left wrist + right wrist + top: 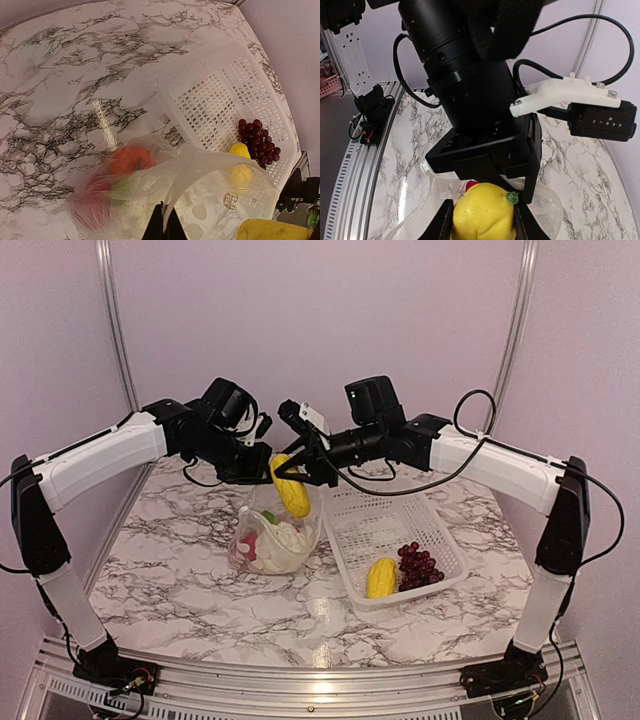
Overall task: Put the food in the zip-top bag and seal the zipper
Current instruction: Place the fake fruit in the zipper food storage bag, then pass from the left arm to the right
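Nearest the right wrist lens, a yellow piece (482,215) of toy food sits clamped between the two fingers (442,222) of the right hand (482,227), with a tiny green stub at its upper edge. Just beyond it looms the dark wrist body of the left arm (470,100). From above, the right hand (300,472) holds this yellow piece (290,485) in the air over the open mouth of the zip-top bag (272,540). The left hand (255,468) is beside it, at the bag's raised upper edge. The left wrist view shows that hand (163,225) pinched closed on a fold of the clear plastic. The bag (200,170) sags onto the marble worktop (180,570) and already contains the white cauliflower (285,538), a red piece (90,205) and the orange pumpkin (131,159). Which edge carries the zipper I cannot tell. Just beside the bag, on its right in the overhead view, stands the white perforated basket (390,515). It touches the worktop and holds a second yellow piece (381,577) next to the dark purple grapes (420,565) in its near corner.
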`<state>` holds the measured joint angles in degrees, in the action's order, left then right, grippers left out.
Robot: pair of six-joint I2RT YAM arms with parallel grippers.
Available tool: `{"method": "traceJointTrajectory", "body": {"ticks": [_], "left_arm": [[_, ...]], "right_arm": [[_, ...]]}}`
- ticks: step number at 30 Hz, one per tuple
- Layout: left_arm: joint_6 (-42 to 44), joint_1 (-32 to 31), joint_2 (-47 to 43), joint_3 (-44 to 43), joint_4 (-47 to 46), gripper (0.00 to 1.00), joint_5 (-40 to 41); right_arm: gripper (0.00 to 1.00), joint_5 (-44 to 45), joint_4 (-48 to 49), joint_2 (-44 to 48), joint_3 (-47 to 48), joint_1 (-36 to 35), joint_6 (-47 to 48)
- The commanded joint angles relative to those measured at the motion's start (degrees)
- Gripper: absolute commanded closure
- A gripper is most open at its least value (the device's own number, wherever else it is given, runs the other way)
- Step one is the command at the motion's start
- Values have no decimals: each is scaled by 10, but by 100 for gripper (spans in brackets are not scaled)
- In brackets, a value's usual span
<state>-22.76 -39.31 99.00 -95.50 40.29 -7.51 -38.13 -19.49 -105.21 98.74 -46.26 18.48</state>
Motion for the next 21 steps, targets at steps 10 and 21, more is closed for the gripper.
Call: {"method": "traceJointTrajectory", "body": {"ticks": [10, 21], "left_arm": [[5, 9, -22, 21, -8, 100, -5], [15, 12, -18, 14, -7, 100, -11]], "right_arm": [[27, 37, -147, 30, 43, -4, 139], [29, 182, -341, 48, -10, -117, 346]]}}
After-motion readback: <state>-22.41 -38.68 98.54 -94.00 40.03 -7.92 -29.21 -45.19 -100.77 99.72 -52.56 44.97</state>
